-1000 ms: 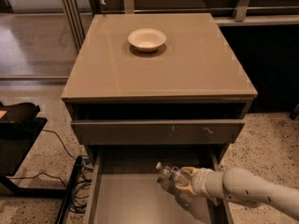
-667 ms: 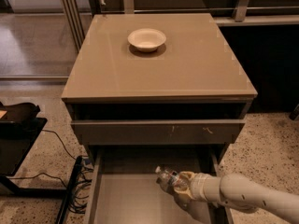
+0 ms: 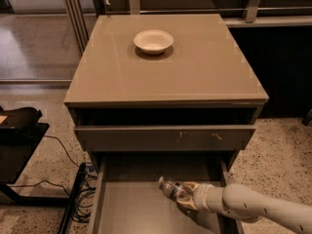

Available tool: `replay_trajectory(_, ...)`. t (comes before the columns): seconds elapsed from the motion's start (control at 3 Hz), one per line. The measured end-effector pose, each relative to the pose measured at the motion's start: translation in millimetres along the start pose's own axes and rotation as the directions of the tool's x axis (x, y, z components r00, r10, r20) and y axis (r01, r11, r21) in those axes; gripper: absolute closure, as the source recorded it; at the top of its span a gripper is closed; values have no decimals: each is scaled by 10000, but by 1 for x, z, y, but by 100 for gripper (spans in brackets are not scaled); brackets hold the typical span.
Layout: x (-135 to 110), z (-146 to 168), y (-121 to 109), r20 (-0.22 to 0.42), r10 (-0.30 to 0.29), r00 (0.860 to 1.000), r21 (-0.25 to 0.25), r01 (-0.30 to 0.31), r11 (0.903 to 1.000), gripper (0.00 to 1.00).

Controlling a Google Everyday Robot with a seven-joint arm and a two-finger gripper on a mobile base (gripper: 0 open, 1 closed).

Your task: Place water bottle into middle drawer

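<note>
The water bottle (image 3: 171, 188) is a small clear bottle with a dark label band. It lies tilted over the right part of the open middle drawer (image 3: 131, 208), with its cap end pointing up-left. My gripper (image 3: 189, 199) reaches in from the lower right on a pale arm and is opening around the bottle's base end. I cannot tell whether the bottle touches the drawer's flat bottom.
A white bowl (image 3: 153, 41) sits on the cabinet top (image 3: 195, 67). A closed drawer front with pale scratch marks (image 3: 165, 138) is above the open drawer. A black stand (image 3: 19, 145) and cables (image 3: 78, 179) are on the floor at left.
My gripper and the bottle have shifted slightly left and lower inside the drawer. Nothing else has moved.
</note>
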State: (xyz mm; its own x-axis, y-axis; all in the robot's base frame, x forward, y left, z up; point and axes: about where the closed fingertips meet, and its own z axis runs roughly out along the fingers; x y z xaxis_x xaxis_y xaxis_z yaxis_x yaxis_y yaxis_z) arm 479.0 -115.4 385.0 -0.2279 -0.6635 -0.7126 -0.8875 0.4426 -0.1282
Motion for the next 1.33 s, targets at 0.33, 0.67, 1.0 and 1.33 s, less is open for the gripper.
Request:
replay_trajectory(0.33, 0, 1, 0, 5, 6, 10000, -5, -6, 10000, 58)
replay_trajectory(0.67, 0, 1, 0, 5, 6, 10000, -6, -6, 10000, 35)
replay_trajectory(1.0, 0, 1, 0, 6, 6, 10000, -7, -6, 10000, 11)
replay_trajectory(1.33, 0, 1, 0, 6, 6, 10000, -7, -6, 10000, 0)
